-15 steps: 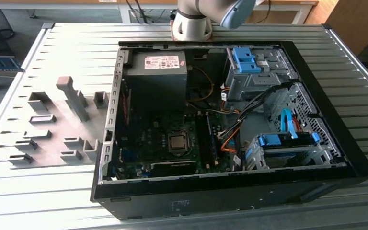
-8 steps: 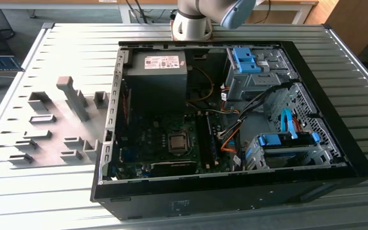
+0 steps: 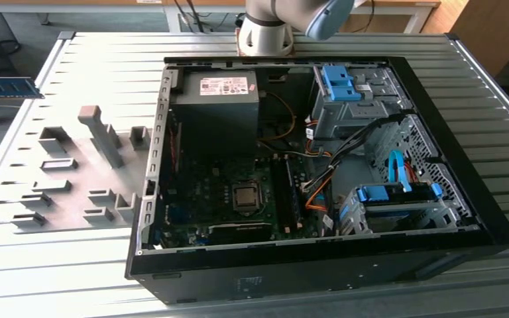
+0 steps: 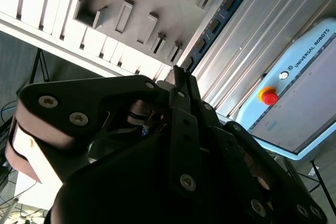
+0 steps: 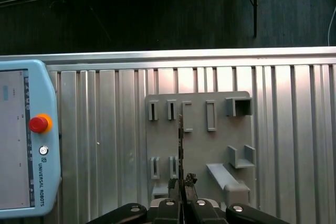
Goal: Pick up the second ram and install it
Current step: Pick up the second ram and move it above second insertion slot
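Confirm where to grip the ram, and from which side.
Pinch the ram by its two flat faces near the middle of its length, coming in from above over a long edge: it is thin and long. The gripper holds it so now, edge-on between its fingertips.

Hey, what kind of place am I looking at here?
Most likely a robotics lab bench for PC assembly: an open computer case sits on a ribbed metal table, a teach pendant lies beside a grey holder plate, and the end effector grips a ram stick.
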{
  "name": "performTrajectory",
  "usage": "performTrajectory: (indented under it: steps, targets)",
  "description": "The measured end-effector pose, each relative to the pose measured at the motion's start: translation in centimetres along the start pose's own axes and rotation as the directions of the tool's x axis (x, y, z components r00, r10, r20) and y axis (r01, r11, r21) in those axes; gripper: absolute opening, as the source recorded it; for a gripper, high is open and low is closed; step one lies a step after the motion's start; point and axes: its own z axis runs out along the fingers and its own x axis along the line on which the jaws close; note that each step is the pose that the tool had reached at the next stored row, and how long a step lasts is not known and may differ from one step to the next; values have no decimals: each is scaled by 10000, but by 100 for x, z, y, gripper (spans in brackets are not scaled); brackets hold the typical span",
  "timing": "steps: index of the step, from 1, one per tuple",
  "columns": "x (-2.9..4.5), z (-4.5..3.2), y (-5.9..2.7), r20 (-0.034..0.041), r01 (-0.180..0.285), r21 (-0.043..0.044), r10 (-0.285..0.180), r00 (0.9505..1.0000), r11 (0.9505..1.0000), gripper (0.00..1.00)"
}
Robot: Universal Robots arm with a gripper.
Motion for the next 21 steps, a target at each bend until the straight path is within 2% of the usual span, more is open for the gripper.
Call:
performTrajectory:
  steps: [7,21]
  targets:
    - [-3,-2,-88,0,0,0,0,10000,10000,14]
    - [-8,-3,-196,0,0,0,0,10000,10000,14]
